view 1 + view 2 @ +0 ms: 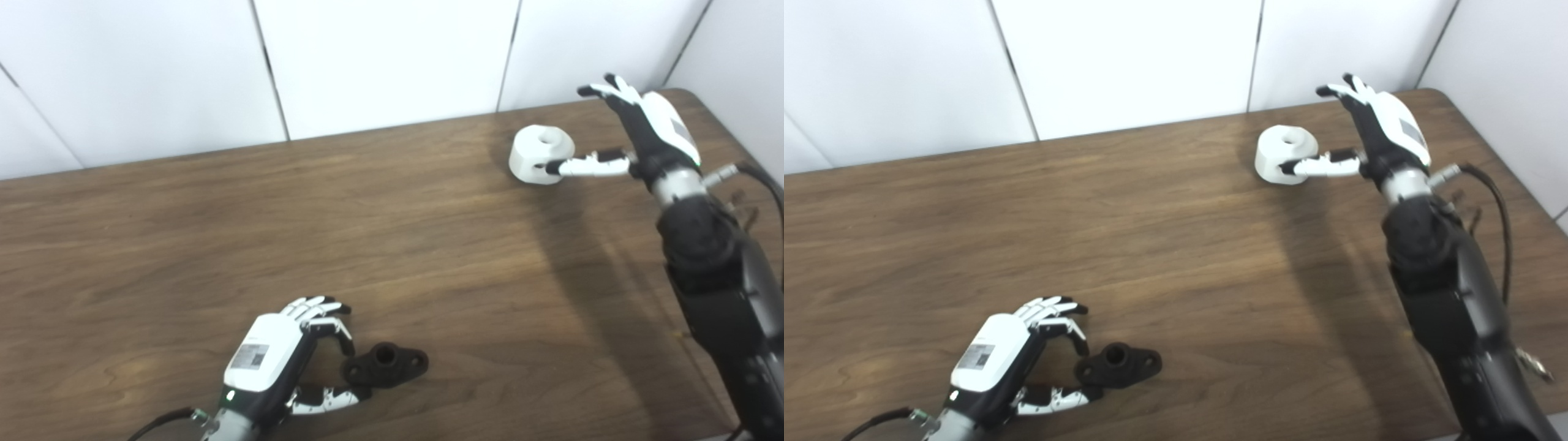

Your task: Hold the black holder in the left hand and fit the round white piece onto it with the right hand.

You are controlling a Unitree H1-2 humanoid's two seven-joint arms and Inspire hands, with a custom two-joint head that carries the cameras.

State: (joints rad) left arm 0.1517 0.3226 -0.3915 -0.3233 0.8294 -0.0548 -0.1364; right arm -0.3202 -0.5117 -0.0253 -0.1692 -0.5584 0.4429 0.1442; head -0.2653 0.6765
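The black holder [386,364] lies flat on the wooden table [343,245] near the front edge; it has a round bore and two flange holes. My left hand [288,355] is part shut on its left end, holding it between index finger and thumb. The round white piece [540,153], a short cylinder with a centre hole, stands at the far right. My right hand [637,131] is open beside it, thumb tip at its near side, fingers spread above and behind it.
White wall panels [380,61] stand right behind the table's far edge. The table's right edge and rounded corner [692,95] lie close behind my right hand. A cable [765,184] hangs off the right wrist.
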